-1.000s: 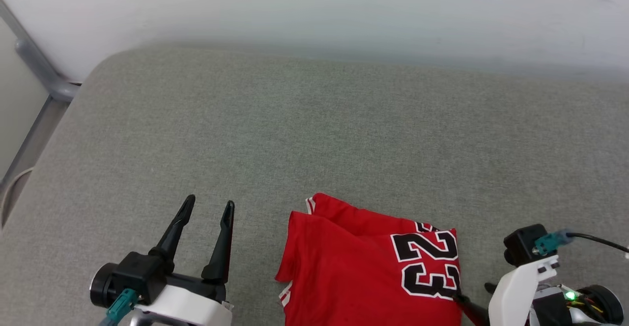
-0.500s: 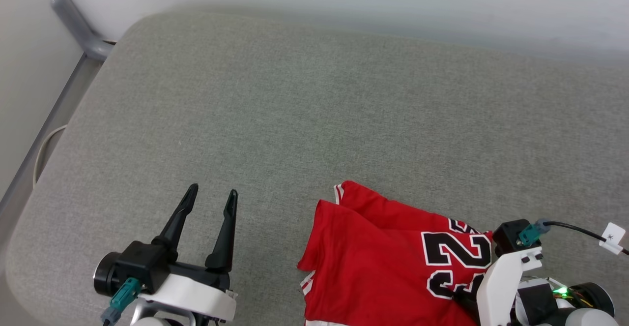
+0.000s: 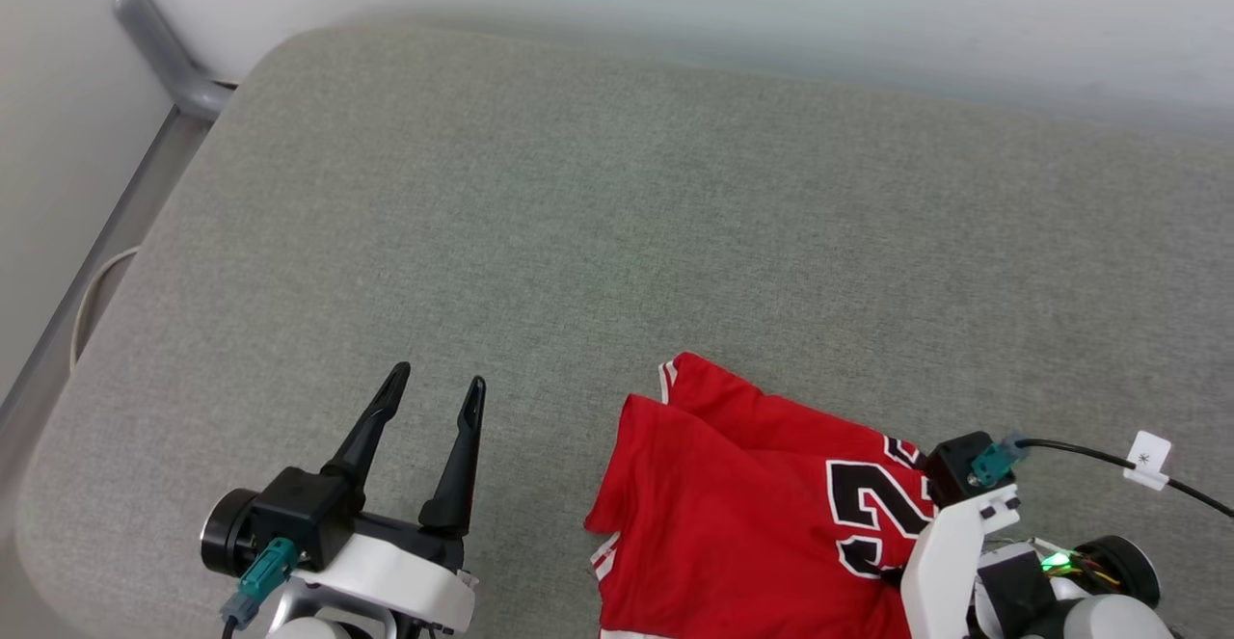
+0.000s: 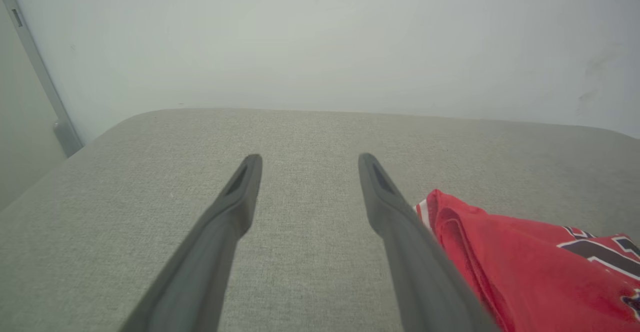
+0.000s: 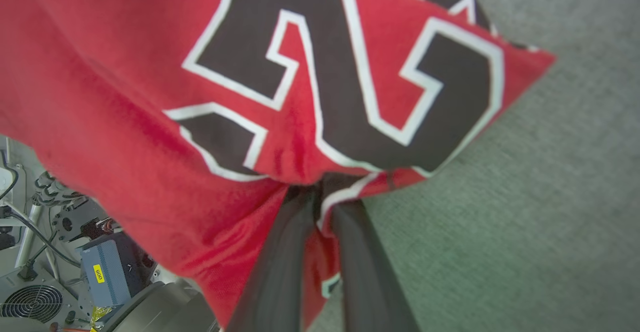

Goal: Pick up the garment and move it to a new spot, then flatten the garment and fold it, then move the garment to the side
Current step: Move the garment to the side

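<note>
The garment (image 3: 733, 514) is a folded red jersey with a black, white-edged number, lying near the front of the grey cushion (image 3: 617, 234). In the right wrist view my right gripper (image 5: 320, 194) is shut on a bunched edge of the garment (image 5: 150, 71) beside the number. My pale right arm (image 3: 950, 547) covers part of the number in the head view. The left gripper (image 3: 438, 377) stands open and holds nothing, to the left of the jersey and apart from it. In the left wrist view the left gripper (image 4: 309, 157) hovers over bare cushion, with the garment (image 4: 525, 267) at its right.
A pale wall (image 3: 675, 3) runs behind the cushion. A grey metal rail (image 3: 154, 51) and a thin cable loop (image 3: 92, 297) lie off the cushion's left edge. Robot base parts and a fan grille (image 5: 30, 304) show below the cushion's front edge.
The right gripper has shut on the garment's edge, and its arm now covers more of the number. The head camera has shifted. The left gripper stays open.
</note>
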